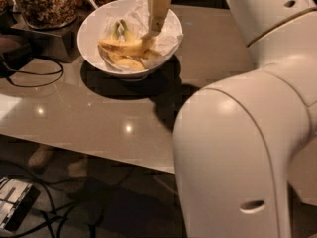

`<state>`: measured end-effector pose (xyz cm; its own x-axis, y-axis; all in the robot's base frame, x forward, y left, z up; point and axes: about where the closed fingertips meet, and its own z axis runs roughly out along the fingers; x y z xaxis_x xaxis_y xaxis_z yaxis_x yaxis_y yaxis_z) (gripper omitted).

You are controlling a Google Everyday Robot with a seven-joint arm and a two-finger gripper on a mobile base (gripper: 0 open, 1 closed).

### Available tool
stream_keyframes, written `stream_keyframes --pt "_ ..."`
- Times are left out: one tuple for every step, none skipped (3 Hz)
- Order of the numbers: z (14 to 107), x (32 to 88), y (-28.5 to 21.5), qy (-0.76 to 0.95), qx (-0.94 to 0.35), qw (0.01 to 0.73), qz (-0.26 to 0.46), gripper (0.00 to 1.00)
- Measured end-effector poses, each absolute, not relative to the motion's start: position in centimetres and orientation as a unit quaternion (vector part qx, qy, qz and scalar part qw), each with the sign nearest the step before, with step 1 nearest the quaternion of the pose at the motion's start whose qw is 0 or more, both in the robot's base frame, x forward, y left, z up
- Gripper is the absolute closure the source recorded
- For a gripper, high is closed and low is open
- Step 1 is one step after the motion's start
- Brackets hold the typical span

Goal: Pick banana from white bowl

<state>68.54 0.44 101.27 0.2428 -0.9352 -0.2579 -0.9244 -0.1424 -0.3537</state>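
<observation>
The white bowl (94, 31) stands on the table at the upper left, lined with crumpled white paper. The plain yellow banana (130, 63) lies low at the front of the bowl. Two yellow bananas with green-tinged stems (123, 44) lie just behind it. My gripper (154, 29) hangs from the top edge into the right half of the bowl. Its tip is just above the right end of the stemmed bananas and up and to the right of the plain banana. It holds nothing that I can see.
A glass jar of brown granola (45, 4) stands on a dark stand (47, 39) left of the bowl. A black cable (34, 78) loops over the table's left side. My white arm (247, 133) fills the right. The table's front edge (99, 155) runs above cables and a device (15, 207) on the floor.
</observation>
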Motion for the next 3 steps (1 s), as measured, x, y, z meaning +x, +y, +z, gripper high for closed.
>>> stream_keyframes --pt "100.4 69.3 1.5 0.613 -0.758 0.222 -0.005 0.30" --pt "99.1 70.0 2.5 0.612 -0.762 0.211 0.001 0.36" --pt "97.7 70.3 3.7 0.607 -0.769 0.199 0.010 0.38"
